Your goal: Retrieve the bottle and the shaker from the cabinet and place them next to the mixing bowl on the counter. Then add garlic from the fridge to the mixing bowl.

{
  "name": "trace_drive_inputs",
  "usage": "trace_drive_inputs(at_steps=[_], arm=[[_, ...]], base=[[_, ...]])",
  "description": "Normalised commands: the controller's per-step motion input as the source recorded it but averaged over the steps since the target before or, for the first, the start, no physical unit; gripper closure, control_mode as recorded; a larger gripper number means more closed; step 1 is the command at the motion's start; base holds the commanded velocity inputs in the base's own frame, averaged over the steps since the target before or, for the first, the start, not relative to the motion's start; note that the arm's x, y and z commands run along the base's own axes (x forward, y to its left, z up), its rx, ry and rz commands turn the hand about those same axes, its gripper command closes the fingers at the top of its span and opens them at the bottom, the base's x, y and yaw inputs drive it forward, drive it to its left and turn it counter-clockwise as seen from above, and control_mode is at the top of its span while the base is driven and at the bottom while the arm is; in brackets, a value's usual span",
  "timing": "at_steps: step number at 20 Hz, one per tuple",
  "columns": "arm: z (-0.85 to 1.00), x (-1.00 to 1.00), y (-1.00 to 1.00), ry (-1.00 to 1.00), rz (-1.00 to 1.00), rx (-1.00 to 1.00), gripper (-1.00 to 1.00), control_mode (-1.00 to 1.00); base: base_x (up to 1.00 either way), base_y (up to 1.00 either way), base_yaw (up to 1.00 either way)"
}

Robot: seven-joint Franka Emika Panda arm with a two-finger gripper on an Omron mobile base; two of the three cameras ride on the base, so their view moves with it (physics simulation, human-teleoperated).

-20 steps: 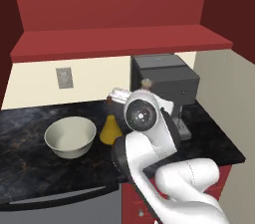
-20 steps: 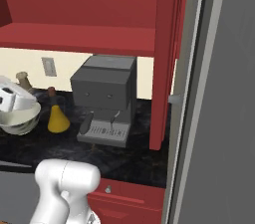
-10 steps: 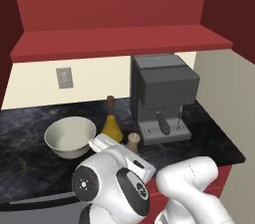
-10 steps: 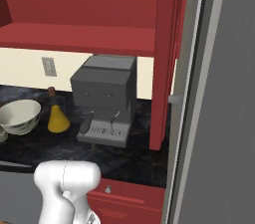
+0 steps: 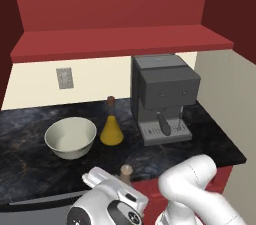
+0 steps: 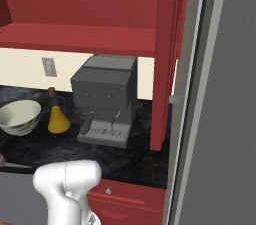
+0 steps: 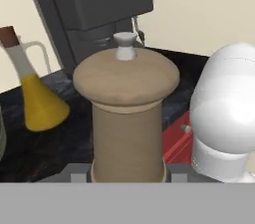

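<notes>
My gripper hangs low at the counter's front edge, shut on the shaker. In the hand view the shaker stands upright, a tan cylinder with a small pale knob; whether it touches the counter I cannot tell. The cream mixing bowl sits at the left, and the amber bottle stands just right of it. Both show again from the right: the bowl and the bottle. The red cabinet shelf runs above. The garlic is out of view.
A dark grey coffee machine stands right of the bottle, against the cream wall. The fridge rises as a tall grey panel at the right, past a red side panel. Red drawer fronts lie below the counter.
The arm has swung down from in front of the coffee machine to the counter's front edge, carrying the shaker. The bowl and bottle have not moved.
</notes>
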Motion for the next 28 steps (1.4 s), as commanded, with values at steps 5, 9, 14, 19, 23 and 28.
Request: trace_drive_inputs(at_steps=[5,9,14,19,23,28], arm=[[-0.28,0.3,0.0,0.0,0.1,-0.02,1.0,-1.0],[0.0,0.5,0.0,0.09,0.0,-0.21,1.0,-1.0],[-0.22,0.42,-0.03,0.19,0.04,-0.32,1.0,-1.0],[-0.23,0.31,-0.37,0.01,0.31,-0.18,1.0,-1.0],[-0.21,0.24,-0.28,0.0,0.37,0.0,1.0,-1.0],[-0.11,0.24,-0.39,-0.07,0.18,0.2,1.0,-1.0]], base=[[0.0,0.0,0.0],[0.0,0.0,0.0],[0.0,0.0,0.0],[0.0,0.0,0.0],[0.0,0.0,0.0],[0.0,0.0,0.0]])
